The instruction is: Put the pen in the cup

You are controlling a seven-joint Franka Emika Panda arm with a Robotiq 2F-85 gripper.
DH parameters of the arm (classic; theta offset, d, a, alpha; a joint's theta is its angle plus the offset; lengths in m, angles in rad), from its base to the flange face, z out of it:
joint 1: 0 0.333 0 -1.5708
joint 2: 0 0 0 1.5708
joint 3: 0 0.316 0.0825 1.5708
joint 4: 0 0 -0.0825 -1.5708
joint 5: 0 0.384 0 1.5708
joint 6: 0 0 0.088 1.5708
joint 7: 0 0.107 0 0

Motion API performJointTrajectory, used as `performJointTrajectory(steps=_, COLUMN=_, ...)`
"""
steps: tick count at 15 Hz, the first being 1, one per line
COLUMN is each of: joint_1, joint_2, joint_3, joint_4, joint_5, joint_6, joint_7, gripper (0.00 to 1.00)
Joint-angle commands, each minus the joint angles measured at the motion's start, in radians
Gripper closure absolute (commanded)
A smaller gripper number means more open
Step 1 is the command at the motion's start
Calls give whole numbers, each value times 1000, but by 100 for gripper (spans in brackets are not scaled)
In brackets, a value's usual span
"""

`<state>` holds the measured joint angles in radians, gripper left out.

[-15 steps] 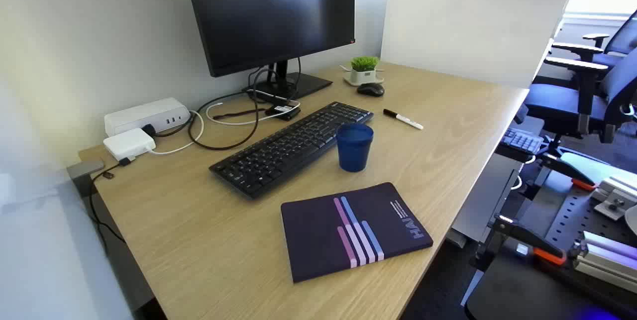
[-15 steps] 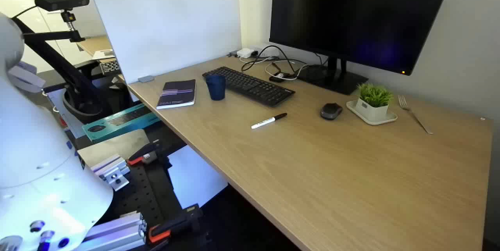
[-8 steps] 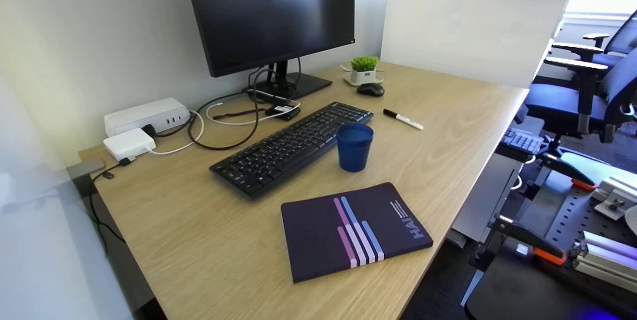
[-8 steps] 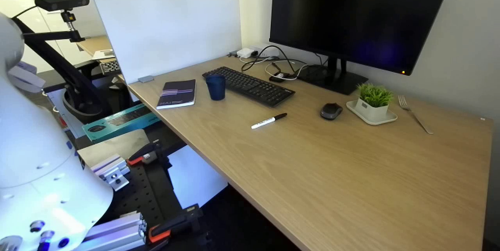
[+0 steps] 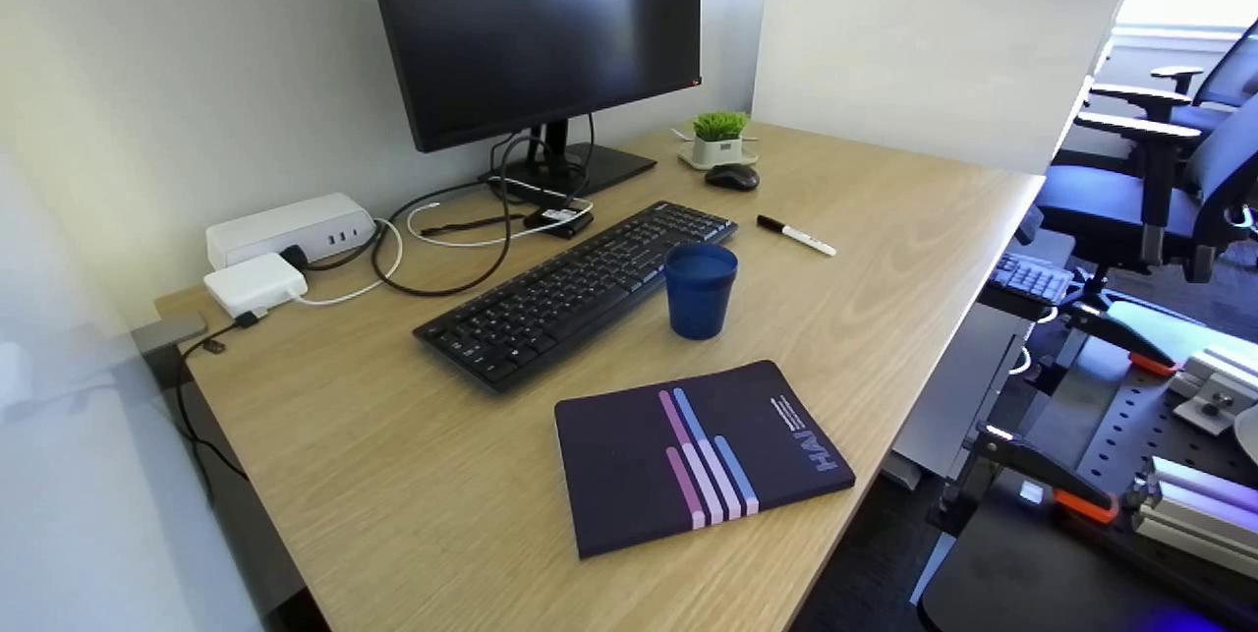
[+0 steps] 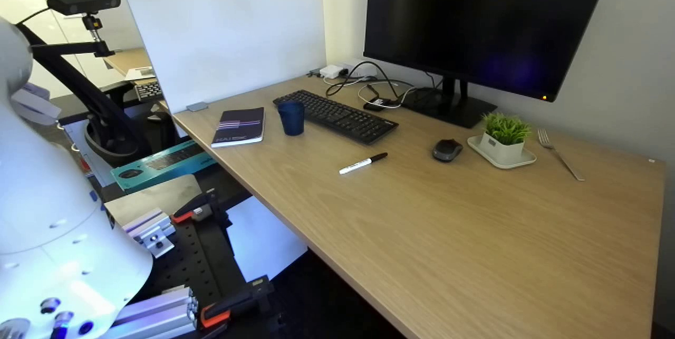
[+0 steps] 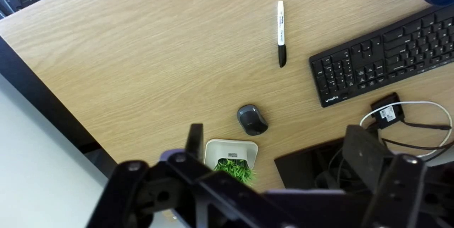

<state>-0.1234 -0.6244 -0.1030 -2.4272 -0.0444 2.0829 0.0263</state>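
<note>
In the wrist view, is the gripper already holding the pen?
No: the gripper is open, and the pen lies on the desk, apart from it.

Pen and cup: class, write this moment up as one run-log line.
gripper: open, empty | pen: lying on desk, apart from keyboard | cup: upright on desk | status: pen not yet in cup

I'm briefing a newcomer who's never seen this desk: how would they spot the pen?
Start at the large monitor and find the keyboard in front of it. Near its keypad end, the pen lies flat on the desk. Unlike the dark mouse and the blue cup, it is slim and white with one black end.
</note>
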Motion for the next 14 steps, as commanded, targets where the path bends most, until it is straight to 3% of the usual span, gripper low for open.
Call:
performJointTrajectory(steps=1, joint_1=8, joint_2=17, joint_3=-1, joint_4=-16, joint_5=16, joint_6=29, joint_7=-6, gripper=0)
performJointTrajectory(steps=7, joint_1=50, joint_2=79, joint_3=16, joint_4=-93, joint_5=35, joint_6=110, joint_7=-13, gripper=0)
performJointTrajectory(steps=14, joint_1=125, joint_2=233, joint_3=58, joint_4=-134, joint_5=60, joint_6=240, joint_7=-15, gripper=0)
